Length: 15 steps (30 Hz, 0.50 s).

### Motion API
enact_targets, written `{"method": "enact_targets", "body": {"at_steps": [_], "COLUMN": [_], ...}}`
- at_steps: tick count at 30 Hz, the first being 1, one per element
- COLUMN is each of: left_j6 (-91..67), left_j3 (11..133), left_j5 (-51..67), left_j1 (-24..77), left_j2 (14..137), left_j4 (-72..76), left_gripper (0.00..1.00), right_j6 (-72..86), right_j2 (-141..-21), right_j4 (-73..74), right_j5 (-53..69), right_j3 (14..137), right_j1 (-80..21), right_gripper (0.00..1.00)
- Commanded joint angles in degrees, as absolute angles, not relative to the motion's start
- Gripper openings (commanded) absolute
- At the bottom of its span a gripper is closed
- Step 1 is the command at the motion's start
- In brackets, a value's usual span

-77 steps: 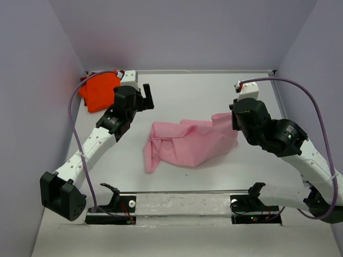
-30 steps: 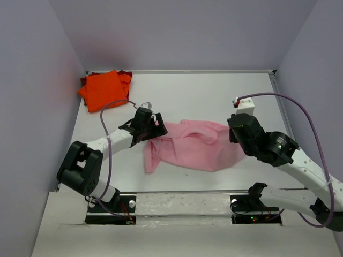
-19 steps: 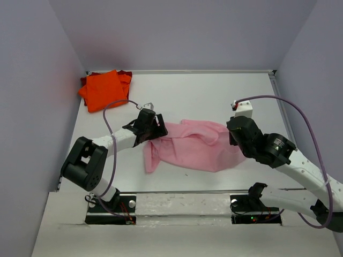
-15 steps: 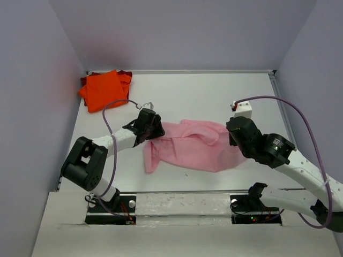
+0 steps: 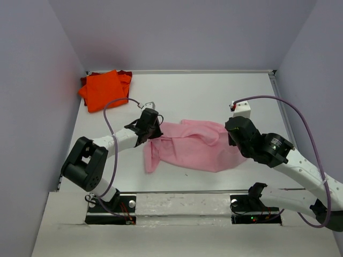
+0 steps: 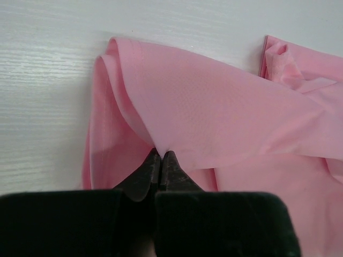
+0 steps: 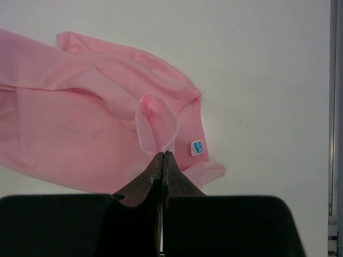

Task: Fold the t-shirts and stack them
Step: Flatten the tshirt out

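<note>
A light pink t-shirt [image 5: 193, 145] lies crumpled in the middle of the table. My left gripper [image 5: 155, 128] is shut on its upper left edge; in the left wrist view the gripper [image 6: 162, 153] pinches a fold of the pink t-shirt [image 6: 214, 101]. My right gripper [image 5: 231, 137] is shut on the shirt's right end; in the right wrist view that gripper [image 7: 162, 154] nips a raised loop of the pink t-shirt [image 7: 80, 123] beside a small blue label [image 7: 196, 148]. A folded bright orange t-shirt [image 5: 102, 89] lies on a dark red t-shirt [image 5: 125, 74] in the far left corner.
Purple walls close the table on three sides. A metal rail [image 5: 182, 202] with the arm bases runs along the near edge. Purple cables [image 5: 115, 104] arc from both arms. A raised strip [image 7: 334, 107] borders the table's right side.
My left arm swung down from beside the orange shirt to the pink shirt's left edge, and its jaws shut on the cloth. The right arm shifted slightly, still gripping.
</note>
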<state>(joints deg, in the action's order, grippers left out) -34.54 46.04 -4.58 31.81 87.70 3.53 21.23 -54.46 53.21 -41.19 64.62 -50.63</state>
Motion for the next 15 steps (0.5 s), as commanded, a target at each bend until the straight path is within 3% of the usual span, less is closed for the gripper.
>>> {"method": "enact_targets", "body": {"at_steps": [1,15], "left_j6": [-33.2,-22.6], "left_j3": [48.0,63.9], "left_j5": [-6.9,-21.8], "left_j1": [32.4,33.1], "left_j2": [83.6,56.8], "left_j4": [3.2,-17.9], "left_gripper": [0.0,0.0], "right_j6": [22.0,18.6], "right_j2": [-53.4,-52.2], "right_j4": [50.9,51.1], "right_j5": [-42.8,-44.4], "right_j3": [64.4,72.4], "right_j1": [-50.4,-50.4], "right_gripper": [0.0,0.0]}}
